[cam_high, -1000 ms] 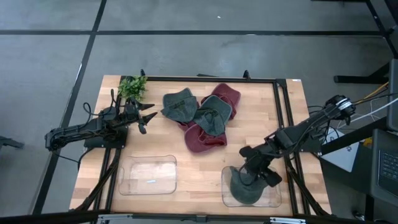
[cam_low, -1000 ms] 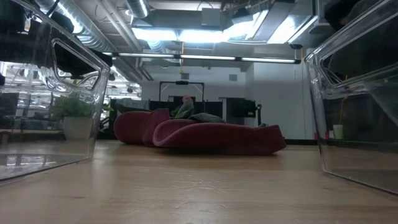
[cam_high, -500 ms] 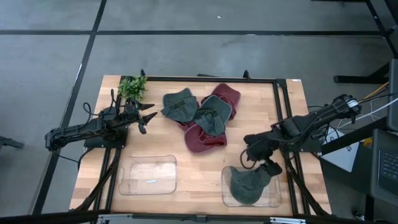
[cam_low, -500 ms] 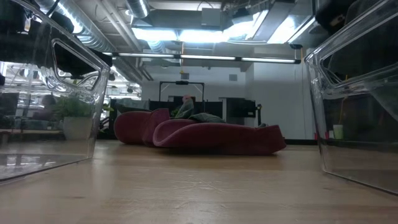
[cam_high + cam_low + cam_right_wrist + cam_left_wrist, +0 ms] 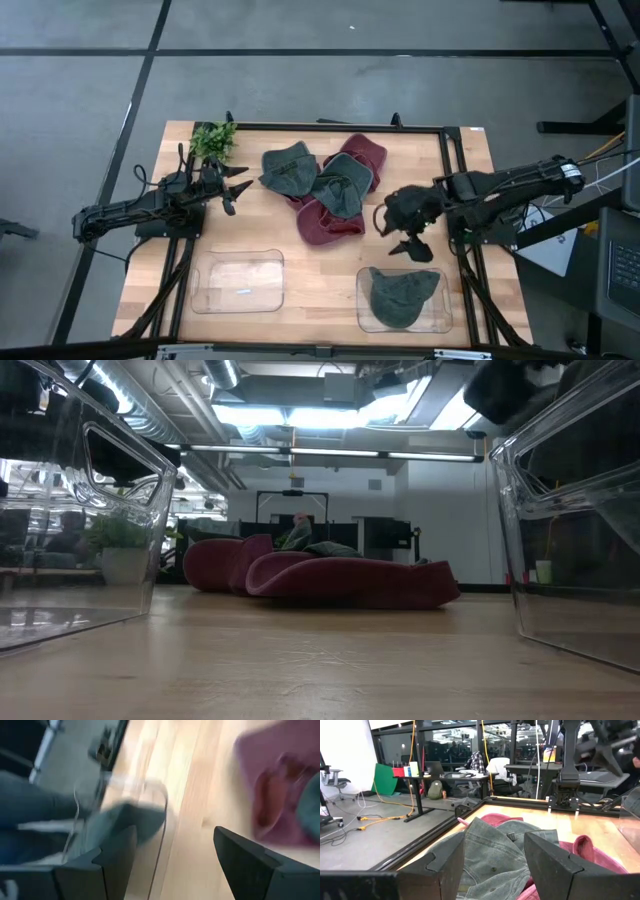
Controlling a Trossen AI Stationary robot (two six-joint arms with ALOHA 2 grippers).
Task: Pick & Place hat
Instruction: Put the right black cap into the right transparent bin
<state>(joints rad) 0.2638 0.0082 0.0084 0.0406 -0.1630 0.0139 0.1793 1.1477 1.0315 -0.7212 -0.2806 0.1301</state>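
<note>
High view: grey hat (image 5: 402,296) lying in right clear bin (image 5: 436,318), brim toward the table's right edge, long axis roughly across the table. Right gripper (image 5: 397,235) above bare wood beside hat pile (image 5: 325,190), fingers spread, empty. Left gripper (image 5: 236,192) near plant (image 5: 214,139), open, empty.
Low view: bins cut off; binned hat indistinct.
Right wrist view: motion-smeared; hat a grey blur.
</note>
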